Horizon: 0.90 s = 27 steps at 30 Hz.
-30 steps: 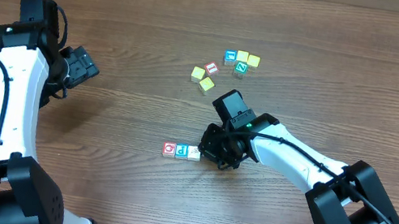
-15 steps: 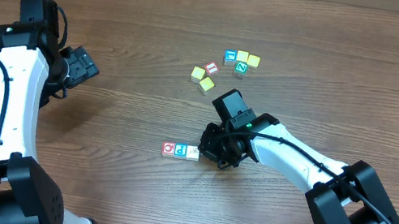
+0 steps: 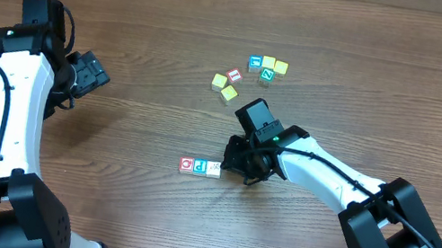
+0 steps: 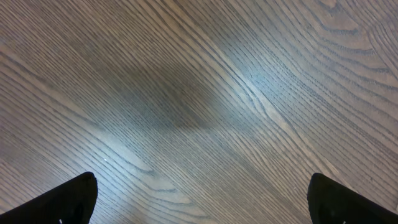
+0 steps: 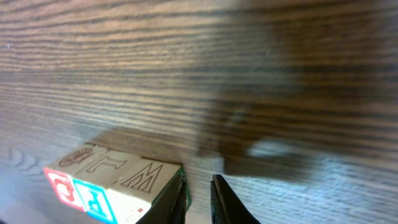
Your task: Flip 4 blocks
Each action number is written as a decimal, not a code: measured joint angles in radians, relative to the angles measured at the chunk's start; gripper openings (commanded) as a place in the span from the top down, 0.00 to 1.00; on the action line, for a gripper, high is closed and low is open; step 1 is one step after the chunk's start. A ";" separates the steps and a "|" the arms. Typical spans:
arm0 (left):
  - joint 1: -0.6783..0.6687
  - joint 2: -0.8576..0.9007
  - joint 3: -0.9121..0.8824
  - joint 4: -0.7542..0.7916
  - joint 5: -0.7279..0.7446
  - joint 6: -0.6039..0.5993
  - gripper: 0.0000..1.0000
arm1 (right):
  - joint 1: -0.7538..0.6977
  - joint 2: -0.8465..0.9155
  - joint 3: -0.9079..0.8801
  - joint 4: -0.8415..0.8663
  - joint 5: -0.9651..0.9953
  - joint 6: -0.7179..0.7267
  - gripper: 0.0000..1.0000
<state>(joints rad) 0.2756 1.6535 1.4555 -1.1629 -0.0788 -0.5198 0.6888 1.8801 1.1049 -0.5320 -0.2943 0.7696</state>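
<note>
Three blocks lie in a row at the table's front middle: red Q (image 3: 187, 165), blue P (image 3: 201, 167) and a pale one (image 3: 214, 168). The right wrist view shows them as red (image 5: 59, 183), blue (image 5: 93, 202) and pale (image 5: 140, 180). My right gripper (image 3: 234, 168) (image 5: 198, 182) stands just right of the pale block. Its jaws are a narrow slit apart with only table between them, and the left finger lies against the block's side. The green Z block (image 3: 266, 75) sits in the far cluster. My left gripper (image 3: 88, 73) (image 4: 199, 202) hangs wide open over bare wood.
Around the green Z lie several other cubes: yellow ones (image 3: 220, 80) (image 3: 228, 93) (image 3: 280, 66), a red-faced one (image 3: 234, 75) and a blue-faced one (image 3: 255, 62). The left arm stands at the table's left side, far from all the cubes.
The right gripper's jaws have parted a little beside the pale block. The row of three blocks and the left arm have not moved.
</note>
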 measured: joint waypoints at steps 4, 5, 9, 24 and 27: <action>0.000 0.000 0.000 0.000 0.000 0.000 0.00 | 0.000 0.000 0.000 -0.001 0.031 -0.008 0.79; 0.000 0.000 0.000 0.000 0.000 0.000 0.00 | 0.000 0.000 0.000 -0.002 0.039 -0.008 0.77; 0.000 0.000 0.000 0.000 0.000 0.000 0.00 | 0.000 0.000 0.000 -0.006 0.112 -0.032 0.69; 0.000 0.000 0.000 0.000 0.000 0.000 0.00 | 0.000 0.000 -0.002 0.211 0.555 -0.099 0.48; 0.000 0.000 0.000 0.000 0.000 0.000 0.00 | 0.000 0.000 -0.002 0.240 0.598 -0.166 0.46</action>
<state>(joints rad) 0.2756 1.6535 1.4555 -1.1629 -0.0792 -0.5198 0.6888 1.8801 1.1030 -0.2924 0.3038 0.6037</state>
